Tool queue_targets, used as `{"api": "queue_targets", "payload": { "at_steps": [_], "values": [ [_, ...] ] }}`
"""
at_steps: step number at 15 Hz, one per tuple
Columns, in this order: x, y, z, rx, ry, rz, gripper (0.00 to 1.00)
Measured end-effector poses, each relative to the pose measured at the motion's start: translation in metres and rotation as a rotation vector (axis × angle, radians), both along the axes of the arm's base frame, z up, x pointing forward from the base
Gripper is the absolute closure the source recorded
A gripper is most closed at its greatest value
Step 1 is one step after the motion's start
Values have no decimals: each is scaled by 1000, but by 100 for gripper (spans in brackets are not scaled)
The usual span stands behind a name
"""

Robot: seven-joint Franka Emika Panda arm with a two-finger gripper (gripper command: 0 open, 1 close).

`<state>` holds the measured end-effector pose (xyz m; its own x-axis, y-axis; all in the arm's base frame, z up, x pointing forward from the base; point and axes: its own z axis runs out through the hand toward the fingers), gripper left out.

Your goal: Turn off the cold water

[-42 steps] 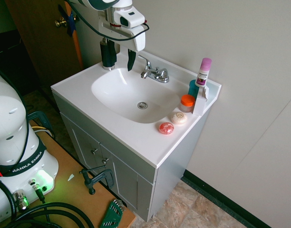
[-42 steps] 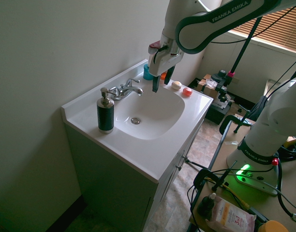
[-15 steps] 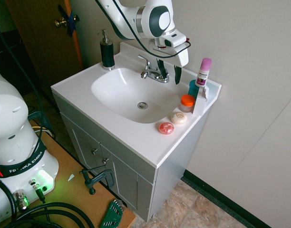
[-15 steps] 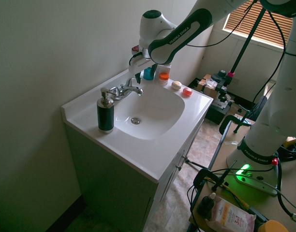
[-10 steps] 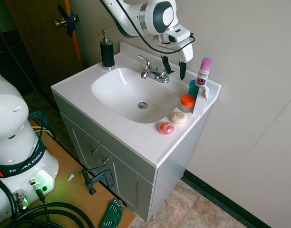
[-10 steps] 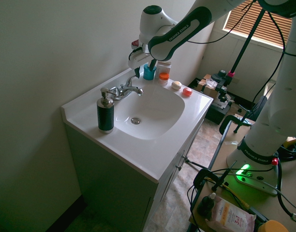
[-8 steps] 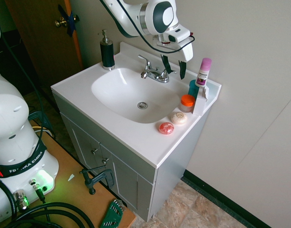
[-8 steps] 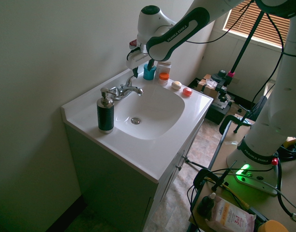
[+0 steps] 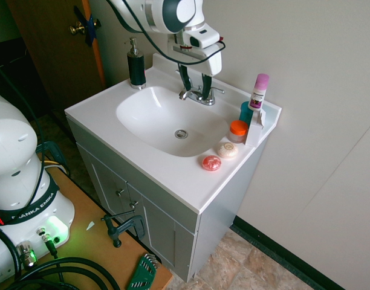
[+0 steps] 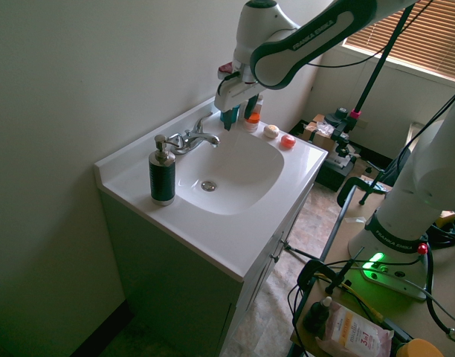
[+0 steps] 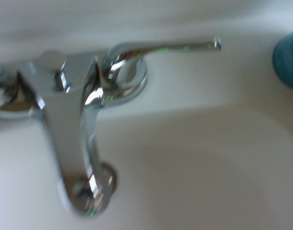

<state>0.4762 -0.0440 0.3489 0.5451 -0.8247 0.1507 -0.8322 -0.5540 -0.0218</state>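
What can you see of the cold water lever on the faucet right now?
The cold water lever is a slim, shiny chrome handle on a round chrome base, the right-hand one of the two-handle faucet. It lies roughly level, pointing sideways toward the teal cup, parallel to the back edge of the white sink. No stream runs from the curved spout. The gripper hangs over the faucet with fingers spread; whether they touch the lever cannot be told.

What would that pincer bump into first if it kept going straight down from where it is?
Most likely the tap: the pincer points down right over it, near its right-hand lever. Depth is hard to judge, so it might just reach the basin.
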Motion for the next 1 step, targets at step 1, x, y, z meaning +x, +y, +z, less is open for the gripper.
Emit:
{"api": "queue_targets", "payload": {
  "at_steps": [1],
  "values": [
    [-13,9,3,36,15,19,0]
  ]
}}
